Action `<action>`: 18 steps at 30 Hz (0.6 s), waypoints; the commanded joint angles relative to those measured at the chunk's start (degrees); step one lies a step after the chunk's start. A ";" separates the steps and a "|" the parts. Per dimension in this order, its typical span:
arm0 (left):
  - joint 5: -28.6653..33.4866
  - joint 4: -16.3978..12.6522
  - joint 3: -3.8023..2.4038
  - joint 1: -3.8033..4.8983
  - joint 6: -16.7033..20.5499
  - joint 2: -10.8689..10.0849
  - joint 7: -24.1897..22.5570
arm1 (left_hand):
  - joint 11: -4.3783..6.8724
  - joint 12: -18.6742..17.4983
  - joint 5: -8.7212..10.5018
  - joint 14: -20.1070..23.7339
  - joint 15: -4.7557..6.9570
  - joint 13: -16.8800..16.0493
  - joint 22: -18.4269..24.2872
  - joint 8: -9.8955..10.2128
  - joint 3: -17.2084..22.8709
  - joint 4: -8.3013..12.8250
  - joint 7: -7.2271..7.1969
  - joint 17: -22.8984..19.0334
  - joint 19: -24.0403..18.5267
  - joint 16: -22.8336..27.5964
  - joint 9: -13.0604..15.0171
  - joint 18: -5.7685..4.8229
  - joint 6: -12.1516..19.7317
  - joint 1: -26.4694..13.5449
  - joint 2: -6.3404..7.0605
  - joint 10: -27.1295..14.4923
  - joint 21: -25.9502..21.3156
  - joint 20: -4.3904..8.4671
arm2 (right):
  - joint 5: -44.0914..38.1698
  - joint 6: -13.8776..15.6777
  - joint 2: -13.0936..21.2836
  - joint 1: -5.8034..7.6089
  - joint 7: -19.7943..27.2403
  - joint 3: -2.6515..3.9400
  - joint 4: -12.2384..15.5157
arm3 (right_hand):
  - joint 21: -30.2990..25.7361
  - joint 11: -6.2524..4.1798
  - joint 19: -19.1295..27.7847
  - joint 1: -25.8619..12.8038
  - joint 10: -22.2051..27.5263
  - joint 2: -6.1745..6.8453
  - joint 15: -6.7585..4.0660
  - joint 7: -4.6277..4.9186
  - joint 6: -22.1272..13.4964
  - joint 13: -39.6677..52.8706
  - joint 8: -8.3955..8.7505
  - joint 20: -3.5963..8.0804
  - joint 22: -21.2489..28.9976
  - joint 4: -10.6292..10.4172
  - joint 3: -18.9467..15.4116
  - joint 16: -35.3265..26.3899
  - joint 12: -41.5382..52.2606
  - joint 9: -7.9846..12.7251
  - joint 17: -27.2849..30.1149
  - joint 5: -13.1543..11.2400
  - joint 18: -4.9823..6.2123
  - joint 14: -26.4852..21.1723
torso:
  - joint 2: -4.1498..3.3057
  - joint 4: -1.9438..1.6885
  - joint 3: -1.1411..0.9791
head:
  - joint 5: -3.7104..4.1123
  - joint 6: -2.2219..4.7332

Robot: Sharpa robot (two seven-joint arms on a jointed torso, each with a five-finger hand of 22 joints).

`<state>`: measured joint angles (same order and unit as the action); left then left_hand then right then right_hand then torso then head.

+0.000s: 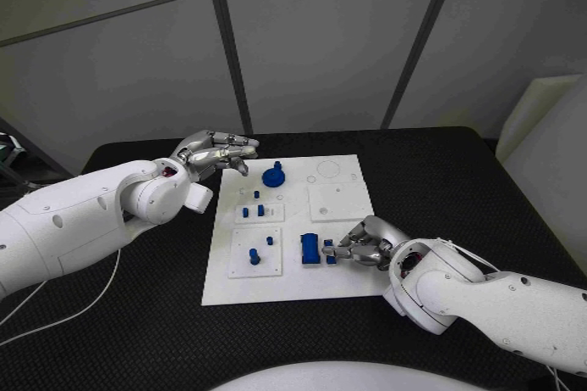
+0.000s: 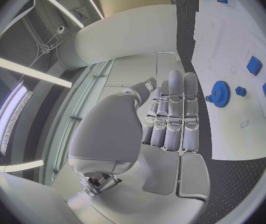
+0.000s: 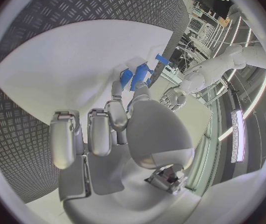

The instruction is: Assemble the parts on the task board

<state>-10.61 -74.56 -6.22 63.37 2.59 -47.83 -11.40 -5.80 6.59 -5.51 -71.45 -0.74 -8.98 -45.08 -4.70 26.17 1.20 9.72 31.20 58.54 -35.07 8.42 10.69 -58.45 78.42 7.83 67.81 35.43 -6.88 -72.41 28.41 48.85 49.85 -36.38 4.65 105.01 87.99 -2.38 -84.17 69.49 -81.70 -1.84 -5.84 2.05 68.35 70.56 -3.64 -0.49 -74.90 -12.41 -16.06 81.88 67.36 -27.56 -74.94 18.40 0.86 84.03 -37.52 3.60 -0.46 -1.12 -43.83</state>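
Right hand: the right hand [image 1: 365, 245] sits lower right of centre in the head view, at the near right edge of the board; its fingers [image 3: 117, 113] curl in around a small blue piece [image 1: 329, 258], and whether they truly grip it I cannot tell.
Blue block: an upright blue block [image 1: 310, 248] stands on the board just left of that hand, close beside the small piece.
Near pegs: two blue pegs stand in a raised white square at the lower left of the board; a little higher, small blue pegs [image 1: 257, 210] stand in another square.
Board: the white board [image 1: 282, 285] lies mid-table, its near strip bare.
Gear: a blue gear [image 1: 273, 176] sits at the upper left of the board, round and toothed in the left wrist view [image 2: 220, 93].
Left hand: the left hand [image 1: 220, 156] hovers at the far left corner of the board, just beside the gear; its fingers [image 2: 175, 109] lie together, nearly straight, holding nothing.
Table: a black table [image 1: 147, 315] with a textured surface surrounds the board.
Room: grey wall panels [image 1: 318, 52] with dark seams rise behind the table across the top of the frame.
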 commanded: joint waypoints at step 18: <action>0.00 -0.10 -0.04 0.09 -0.57 -0.21 0.13 | 0.08 -0.23 0.23 -0.16 -0.32 -0.11 0.08 0.30 -0.42 -0.12 0.08 -0.07 0.19 0.42 0.10 -0.25 0.27 -0.68 -0.08 -0.32 -0.35 -0.20 | -2.72 -3.51 1.99 0.04 2.24 -0.05 1.54 | -0.05 -0.04 -4.93 5.01 0.18 1.46 -0.28 -0.32 1.16 0.15 -0.52 0.20 -13.07 1.96 0.87 -0.26 -0.15 -0.50 -1.13 -1.37 -0.26 3.14 | 0.03 0.10 -0.03 | -0.04 0.08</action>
<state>-10.61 -74.60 -6.22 63.38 2.58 -48.02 -11.28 -5.80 6.59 -5.51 -71.45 -0.74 -9.04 -45.09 -4.70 26.00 1.04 9.72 31.20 58.54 -34.84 8.47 10.69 -58.45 78.42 7.83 67.81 35.43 -6.88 -74.32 26.35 50.72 49.83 -35.77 4.59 106.17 87.69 -2.36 -84.17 74.05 -81.68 -0.49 -5.83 1.73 69.06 70.62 -3.98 -0.49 -74.90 -10.70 -15.20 81.69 67.33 -27.97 -74.93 17.22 0.86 84.03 -37.50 3.63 -0.48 -1.08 -43.81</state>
